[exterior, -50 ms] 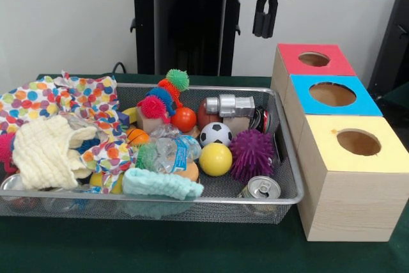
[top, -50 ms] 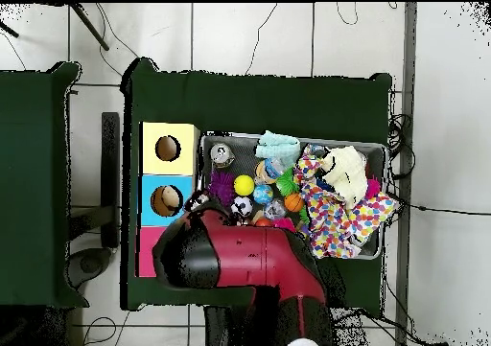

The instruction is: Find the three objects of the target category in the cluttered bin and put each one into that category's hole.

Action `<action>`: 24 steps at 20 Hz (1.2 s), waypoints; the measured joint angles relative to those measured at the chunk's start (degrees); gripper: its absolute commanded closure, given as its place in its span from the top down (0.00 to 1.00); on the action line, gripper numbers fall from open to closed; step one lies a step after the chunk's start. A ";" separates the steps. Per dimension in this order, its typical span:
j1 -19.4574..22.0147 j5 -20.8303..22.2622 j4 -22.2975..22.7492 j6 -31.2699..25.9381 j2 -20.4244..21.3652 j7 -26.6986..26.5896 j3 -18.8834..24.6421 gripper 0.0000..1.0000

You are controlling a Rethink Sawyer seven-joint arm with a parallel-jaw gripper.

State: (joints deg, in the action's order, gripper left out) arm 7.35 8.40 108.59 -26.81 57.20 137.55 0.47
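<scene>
I see balls crowding the mesh bin (exterior, -50 ms: 289,158): a yellow ball (exterior, -50 ms: 215,158), a soccer ball (exterior, -50 ms: 215,133) and an orange ball (exterior, -50 ms: 183,119). Beside it stand three holed boxes (exterior, -50 ms: 348,177). My end effector (exterior, -50 ms: 264,16) hangs empty above, pressed together.

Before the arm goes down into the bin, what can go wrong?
1. The balls lie packed together: the yellow ball touches the soccer ball and the purple spiky ball, so the claw may push neighbours.
2. The dotted cloth and cream cloth may hide things or snag.
</scene>
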 measured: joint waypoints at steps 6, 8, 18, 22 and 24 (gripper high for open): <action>-1.80 4.52 -1.51 2.02 -3.05 0.00 -0.11 0.00; -2.26 5.54 -1.60 2.69 -4.17 0.00 -0.09 0.00; -2.30 6.57 -1.66 2.90 -6.49 0.00 -0.03 0.00; -1.91 6.57 -1.66 2.90 -5.92 0.00 -0.03 0.00; -1.58 6.57 -1.66 2.90 -5.62 0.00 -0.04 0.00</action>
State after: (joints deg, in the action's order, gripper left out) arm 5.77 14.97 106.92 -23.91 51.58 137.55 0.44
